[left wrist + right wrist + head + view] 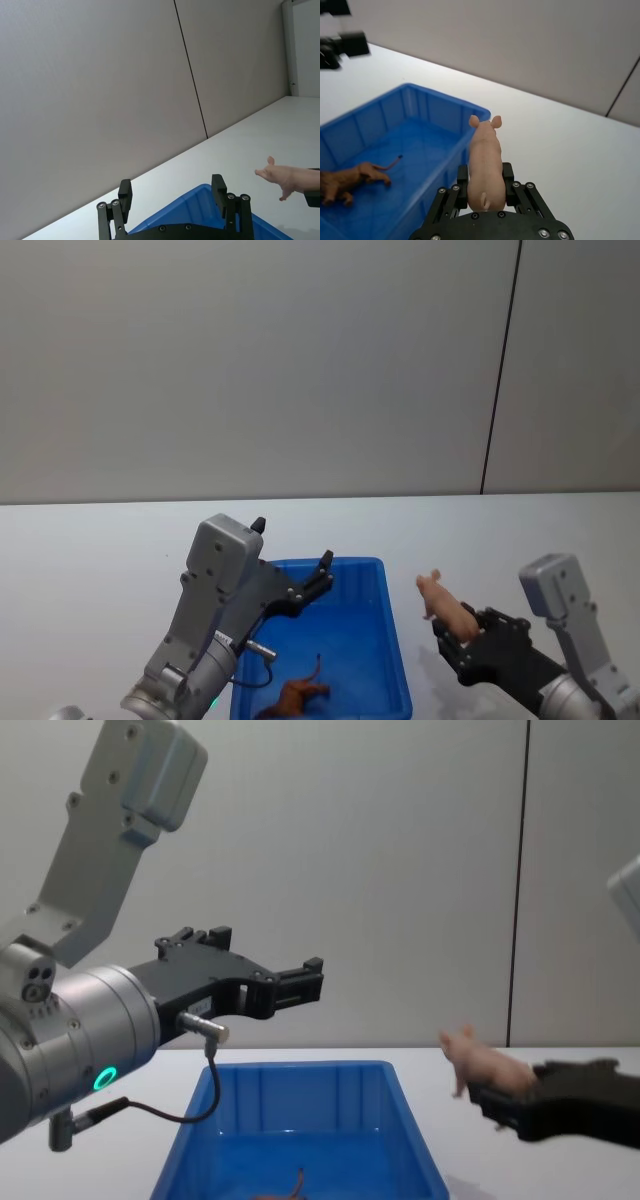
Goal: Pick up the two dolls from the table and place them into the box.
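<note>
Halfway there: the reddish-brown plastic lion (295,697) lies inside the bright blue plastic bin (392,625), left tool (171,192) hangs released above it, right tool (458,632) clenches the pale pink plastic pig (445,608) just beside the bin, drop pending.

From the head, looks forward and down on the box (396,640) and table (90,570). From the chest, faces level across the same box, lower. From each wrist, peers out close; shares the pig (485,155) with both.
</note>
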Controlling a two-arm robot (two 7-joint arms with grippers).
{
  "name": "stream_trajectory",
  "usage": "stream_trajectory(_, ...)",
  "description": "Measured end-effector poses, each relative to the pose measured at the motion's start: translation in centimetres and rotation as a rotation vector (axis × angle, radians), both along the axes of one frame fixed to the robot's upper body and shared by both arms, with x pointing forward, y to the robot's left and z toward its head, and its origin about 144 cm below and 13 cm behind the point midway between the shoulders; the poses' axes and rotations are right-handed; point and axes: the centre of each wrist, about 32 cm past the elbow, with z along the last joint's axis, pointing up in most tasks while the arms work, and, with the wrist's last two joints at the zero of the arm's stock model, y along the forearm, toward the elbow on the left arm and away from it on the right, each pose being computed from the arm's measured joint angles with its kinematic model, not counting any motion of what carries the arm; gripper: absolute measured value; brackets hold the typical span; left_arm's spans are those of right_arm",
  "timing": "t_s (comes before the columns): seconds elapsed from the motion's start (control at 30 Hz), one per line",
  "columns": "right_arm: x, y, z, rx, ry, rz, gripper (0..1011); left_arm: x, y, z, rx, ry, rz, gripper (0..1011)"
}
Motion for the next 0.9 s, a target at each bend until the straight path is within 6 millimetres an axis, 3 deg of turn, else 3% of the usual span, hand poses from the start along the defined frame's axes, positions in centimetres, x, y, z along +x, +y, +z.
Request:
stream_trajectory(0.5,1.8,2.2,2.9,0.034,-0.009,0.168,381,0.0,0.0,0.0,0.000,0.000,0.000,1001)
stream_trajectory(0.9,3.6,4.2,3.3,0.055,0.070,0.270,760,0.0,0.0,0.0,0.000,0.000,0.000,1001)
